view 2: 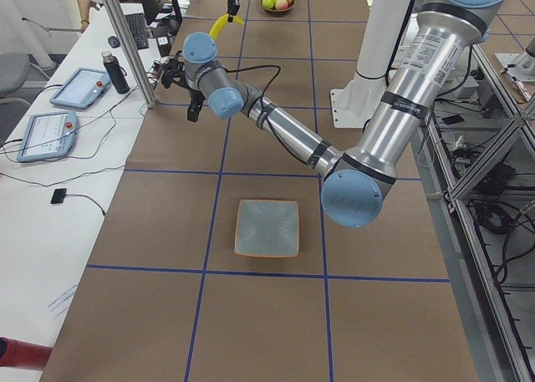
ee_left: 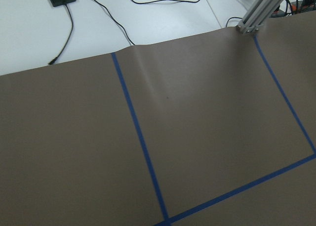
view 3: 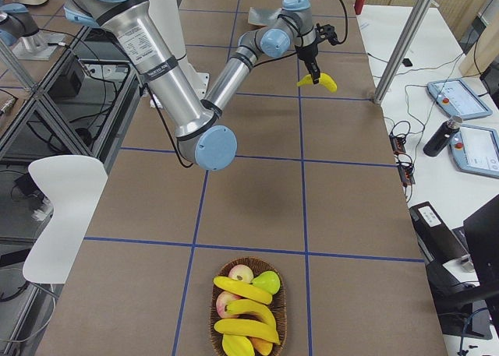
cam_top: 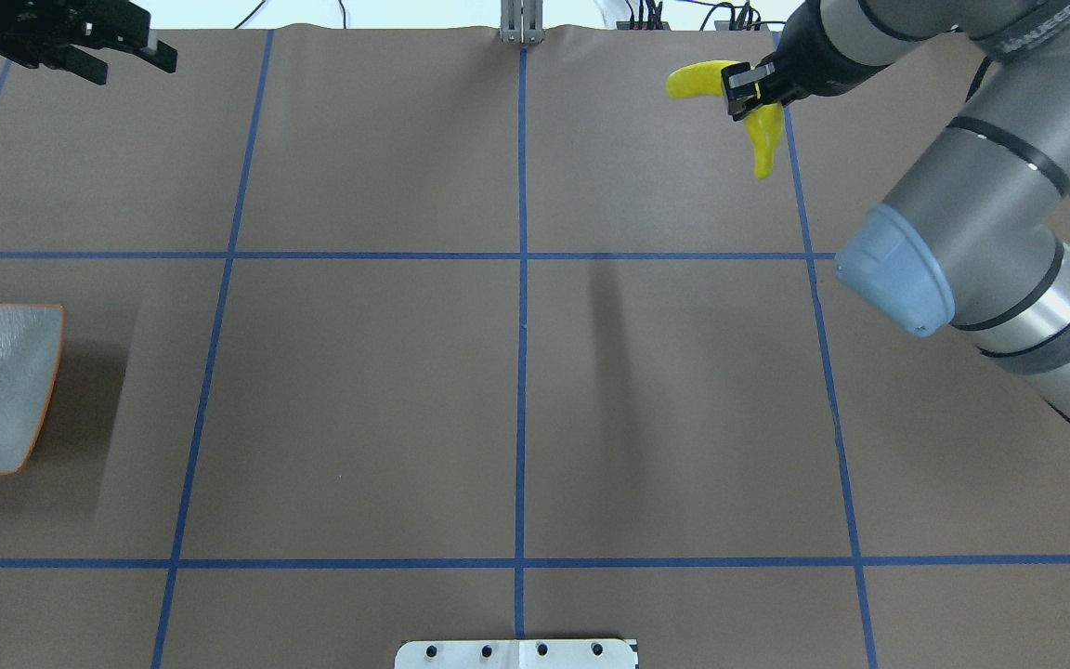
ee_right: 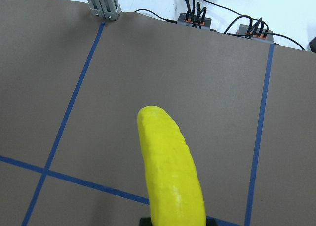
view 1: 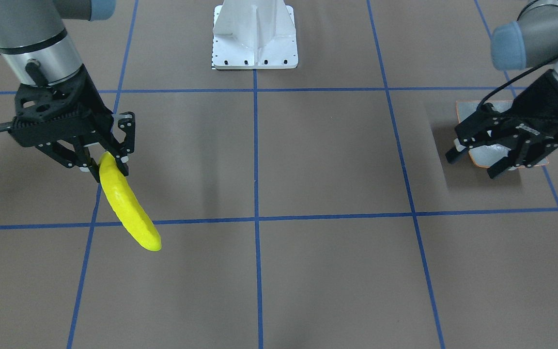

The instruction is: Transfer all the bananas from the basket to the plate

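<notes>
Plastic banana [view 1: 127,206], matt paper table cover [view 1: 332,155]

No text can be read with certainty. The right arm [cam_top: 1041,26] carries a line of pale lettering along its grey link in the overhead view, but it is too blurred to spell out. The left arm [view 2: 411,88] shows dark print along its silver tube in the left side view, and the right arm has the same in the right side view; both are too small to read. No numbers or signs are legible.
</notes>
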Controlling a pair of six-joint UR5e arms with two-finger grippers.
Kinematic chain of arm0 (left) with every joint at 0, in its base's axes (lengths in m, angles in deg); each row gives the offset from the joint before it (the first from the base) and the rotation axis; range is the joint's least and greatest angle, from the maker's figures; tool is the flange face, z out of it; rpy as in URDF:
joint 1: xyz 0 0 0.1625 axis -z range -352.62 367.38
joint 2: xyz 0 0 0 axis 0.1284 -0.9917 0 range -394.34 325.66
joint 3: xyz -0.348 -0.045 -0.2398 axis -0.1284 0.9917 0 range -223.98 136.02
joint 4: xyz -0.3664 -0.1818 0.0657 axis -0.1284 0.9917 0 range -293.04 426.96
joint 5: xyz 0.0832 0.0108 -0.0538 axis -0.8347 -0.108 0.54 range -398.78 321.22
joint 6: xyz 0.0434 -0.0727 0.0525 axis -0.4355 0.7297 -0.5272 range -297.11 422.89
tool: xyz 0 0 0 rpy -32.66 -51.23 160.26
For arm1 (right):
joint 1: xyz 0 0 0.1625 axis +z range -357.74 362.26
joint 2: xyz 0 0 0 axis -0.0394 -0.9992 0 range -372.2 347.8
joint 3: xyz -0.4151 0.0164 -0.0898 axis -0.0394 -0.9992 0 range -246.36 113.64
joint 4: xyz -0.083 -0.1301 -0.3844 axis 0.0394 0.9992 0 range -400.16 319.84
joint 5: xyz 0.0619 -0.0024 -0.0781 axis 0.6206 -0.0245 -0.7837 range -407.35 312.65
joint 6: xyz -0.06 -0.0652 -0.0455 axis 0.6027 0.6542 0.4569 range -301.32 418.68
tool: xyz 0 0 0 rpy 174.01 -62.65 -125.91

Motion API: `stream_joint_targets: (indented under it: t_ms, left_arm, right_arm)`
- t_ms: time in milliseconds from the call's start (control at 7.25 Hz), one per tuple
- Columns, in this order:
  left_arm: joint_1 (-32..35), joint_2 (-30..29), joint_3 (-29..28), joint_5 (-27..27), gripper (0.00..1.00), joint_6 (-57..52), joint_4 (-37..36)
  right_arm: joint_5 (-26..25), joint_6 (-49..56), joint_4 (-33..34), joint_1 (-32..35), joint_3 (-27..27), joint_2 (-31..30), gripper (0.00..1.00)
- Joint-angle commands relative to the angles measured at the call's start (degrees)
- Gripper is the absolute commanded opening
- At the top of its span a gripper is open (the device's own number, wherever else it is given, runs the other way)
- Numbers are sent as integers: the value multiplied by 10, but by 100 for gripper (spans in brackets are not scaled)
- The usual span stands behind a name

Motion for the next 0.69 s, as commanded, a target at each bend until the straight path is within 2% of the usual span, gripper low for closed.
stream_joint_targets:
  t_ms: [0, 276, 414, 552]
  left_arm:
    - [-44, -43, 8, -4, 100, 204, 3]
    - [-59, -87, -27, -8, 100, 316, 3]
    - [-59, -101, -42, -8, 100, 373, 3]
    - [-60, -119, -53, -8, 100, 426, 3]
  right_arm:
    - [-122, -1, -1, -77, 2, 35, 0]
    - [-227, 61, -11, -134, 3, 65, 0]
    - [-257, 116, -51, -159, -1, 67, 0]
    - [-286, 121, -69, -184, -4, 69, 0]
